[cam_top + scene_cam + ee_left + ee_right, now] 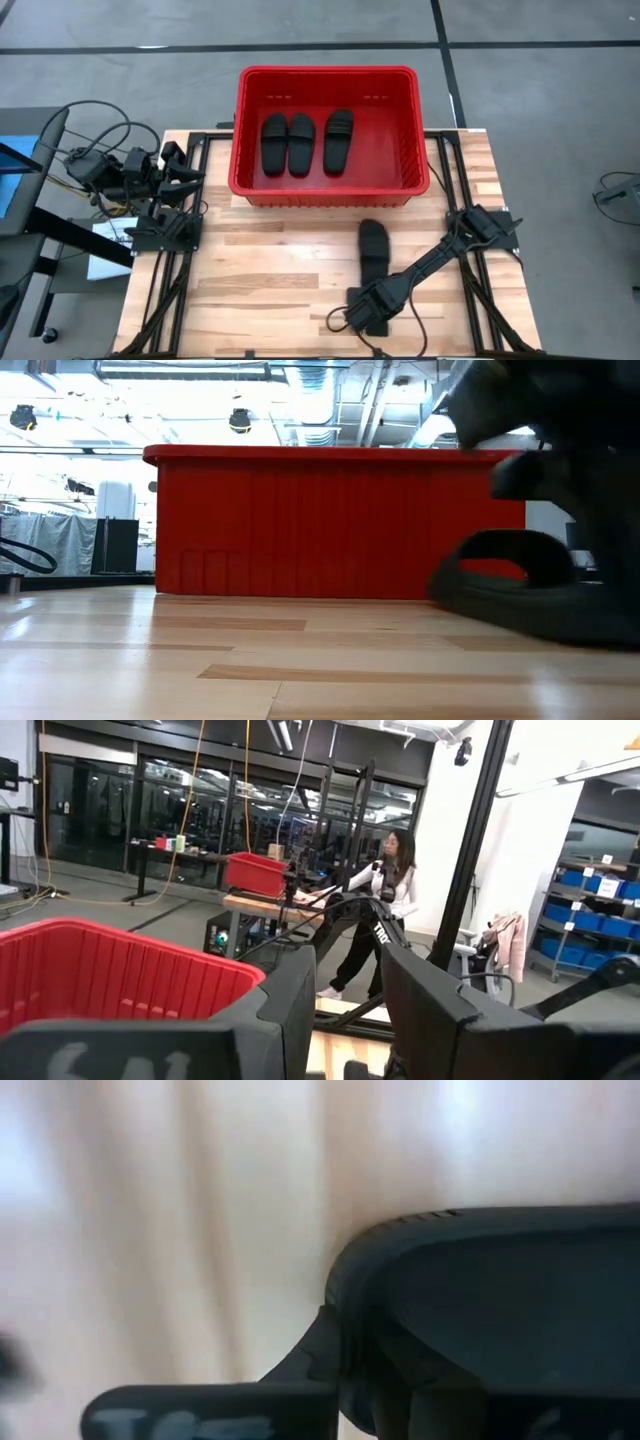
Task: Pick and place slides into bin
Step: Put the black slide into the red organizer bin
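Note:
Three black slides [305, 143] lie side by side, soles down, on the floor of the red bin [415, 150] at the table's far edge. The bin's front wall shows in the low view [330, 525]. A fourth black slide [375, 248] lies lengthwise on the wooden table in front of the bin, and its strap shows in the low view [515, 555]. My right gripper [368, 312] is low over this slide's near end and shut on it. My left gripper [192, 176] is partly open and empty, parked at the table's left edge beside the bin. My right gripper holds the fourth slide at its near end, at the sole's rounded edge [345, 1305], which sits between the two fingers [200, 1415]. The gripper comes from the near side, low and pointing straight down. The slide's far end [445, 592] rests on the table.
Black arm-mount frames run along both table sides [165, 240] [485, 250]. Bare wood lies left of the slide [270, 270]. The bin has free floor right of the three slides [385, 150]. A person stands in the room beyond the table [385, 910].

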Robot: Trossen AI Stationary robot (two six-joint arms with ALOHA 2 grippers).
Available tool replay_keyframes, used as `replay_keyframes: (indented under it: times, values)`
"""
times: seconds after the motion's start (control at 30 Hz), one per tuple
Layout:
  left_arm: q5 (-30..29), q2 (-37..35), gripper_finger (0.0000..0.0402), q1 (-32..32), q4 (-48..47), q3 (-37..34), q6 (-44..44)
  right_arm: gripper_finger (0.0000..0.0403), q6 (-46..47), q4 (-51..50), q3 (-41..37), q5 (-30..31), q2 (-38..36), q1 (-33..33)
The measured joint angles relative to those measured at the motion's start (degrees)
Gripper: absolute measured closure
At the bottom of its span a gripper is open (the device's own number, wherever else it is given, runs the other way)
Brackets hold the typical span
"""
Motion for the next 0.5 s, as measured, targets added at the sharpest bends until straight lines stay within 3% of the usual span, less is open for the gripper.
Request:
replay_keyframes:
  times: [0.23,0.5]
  values:
    - [0.00,0.00,0.0294,0.00,-0.16,0.00,-4.64,0.0398,0.86,6.76,7.00,-1.42,0.17,0.06]
    - [-0.01,0.00,0.0294,0.01,-0.32,0.00,-9.35,0.0398,1.09,7.11,17.38,-1.84,0.14,-0.69]
